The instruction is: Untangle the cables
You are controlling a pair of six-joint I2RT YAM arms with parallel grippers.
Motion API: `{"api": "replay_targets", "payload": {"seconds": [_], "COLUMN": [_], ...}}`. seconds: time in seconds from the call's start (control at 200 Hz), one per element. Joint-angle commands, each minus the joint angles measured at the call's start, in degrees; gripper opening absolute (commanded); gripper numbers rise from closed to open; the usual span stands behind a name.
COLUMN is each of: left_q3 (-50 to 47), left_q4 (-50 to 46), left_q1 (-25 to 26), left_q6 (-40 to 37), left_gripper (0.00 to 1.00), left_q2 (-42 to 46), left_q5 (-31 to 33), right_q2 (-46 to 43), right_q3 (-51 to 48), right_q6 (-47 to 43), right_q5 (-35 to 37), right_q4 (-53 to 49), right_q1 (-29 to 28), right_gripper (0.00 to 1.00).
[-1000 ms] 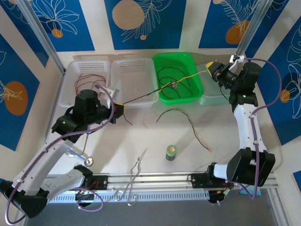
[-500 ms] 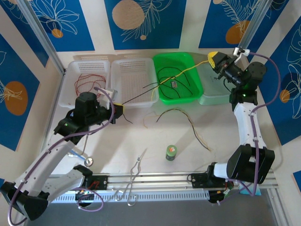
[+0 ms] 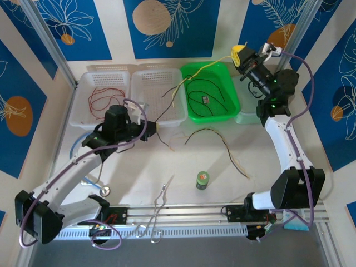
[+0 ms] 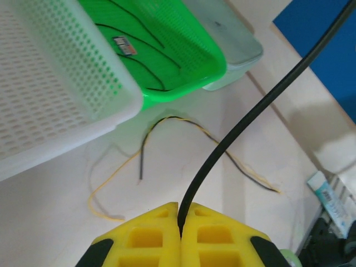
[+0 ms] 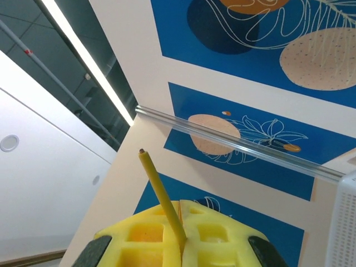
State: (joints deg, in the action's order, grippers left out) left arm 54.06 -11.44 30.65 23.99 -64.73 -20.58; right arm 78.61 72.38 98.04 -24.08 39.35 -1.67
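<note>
Two big robot arms are working on the pulling-apart step, I think. The left gripper is held well above the table, and its yellow tips are squeezed tight on the end of a black cable. The right gripper is lifted high at the back, pointing up at the wall, and it pinches a yellow cable just as tight. In the top view both cables run toward each other and seem to meet above the right edge of the middle white basket. I cannot tell if they are knotted there. The next move probably calls for a slow, soft pull, with the two grippers going farther apart, so the cables slide free and do not snap or slip out. The table is flat, pale and smooth. The white baskets are hard plastic with lots of tiny holes, like a net. The green basket is shiny plastic, with thin black cables curled inside it. More red cables lie in loops in the far left basket. A little green can stands round and upright near the front. A loose cable, black and yellow, bends like a floppy arch on the table.
</note>
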Motion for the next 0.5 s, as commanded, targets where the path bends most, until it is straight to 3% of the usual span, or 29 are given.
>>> {"api": "replay_targets", "payload": {"seconds": [0.0,0.215,0.495], "left_q3": [-0.72,1.91,4.02], "left_q4": [12.12,17.44,17.66], "left_q1": [2.9,3.43,-4.82], "left_q6": [4.97,4.99,4.99], "left_gripper": [0.0,0.0,0.0], "left_q2": [-3.8,-11.21,-11.58], "left_q5": [-2.41,-1.92,-4.3], "right_q2": [0.53,1.14,-3.51], "right_q3": [-0.03,0.13,-3.65], "right_q6": [0.26,4.81,3.38], "right_q5": [4.26,3.62,0.33], "right_q4": [2.75,6.01,2.02], "right_q1": [-3.1,-3.22,1.83], "right_gripper": [0.0,0.0,0.0]}}
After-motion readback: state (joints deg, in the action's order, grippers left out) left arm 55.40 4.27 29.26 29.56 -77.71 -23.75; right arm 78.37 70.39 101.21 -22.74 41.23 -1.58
